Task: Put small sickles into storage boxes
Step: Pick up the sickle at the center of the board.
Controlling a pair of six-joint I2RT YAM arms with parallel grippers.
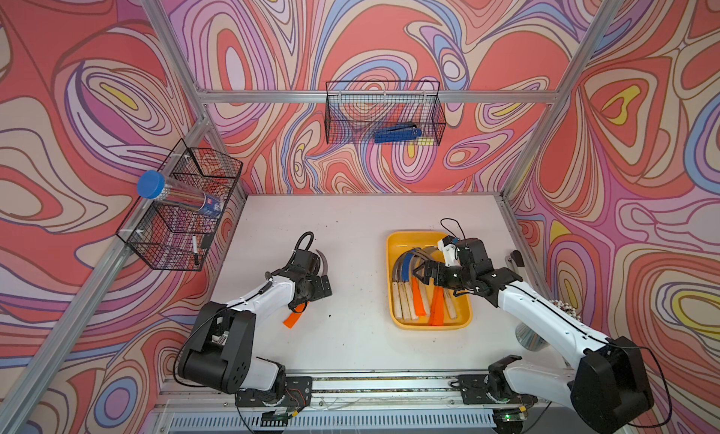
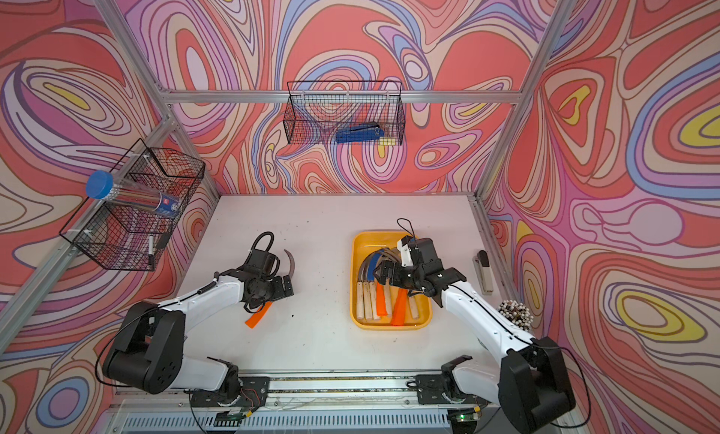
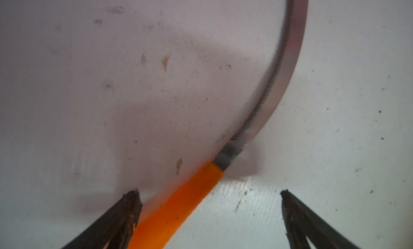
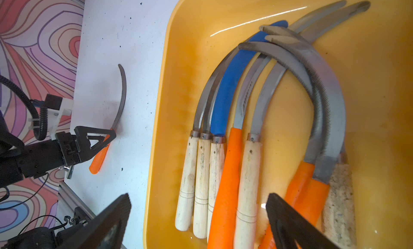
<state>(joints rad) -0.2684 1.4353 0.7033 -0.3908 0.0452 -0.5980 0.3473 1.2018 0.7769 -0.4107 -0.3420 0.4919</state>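
Straddling the orange-handled sickle [image 3: 187, 194], the left end effector [image 3: 209, 192] stands spread.

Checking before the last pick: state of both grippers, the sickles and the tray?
loose sickle: flat on the table, ungripped.
yellow tray: on the table, holding sickles.
tray sickles: lying inside, blades overlapping.
left gripper: open, straddling the loose sickle handle.
right gripper: open, empty, over the yellow tray.

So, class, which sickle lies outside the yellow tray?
The orange-handled sickle, lying alone on the white table at the open left claw. All the other sickles, wooden- or orange-handled, lie together inside the yellow tray.
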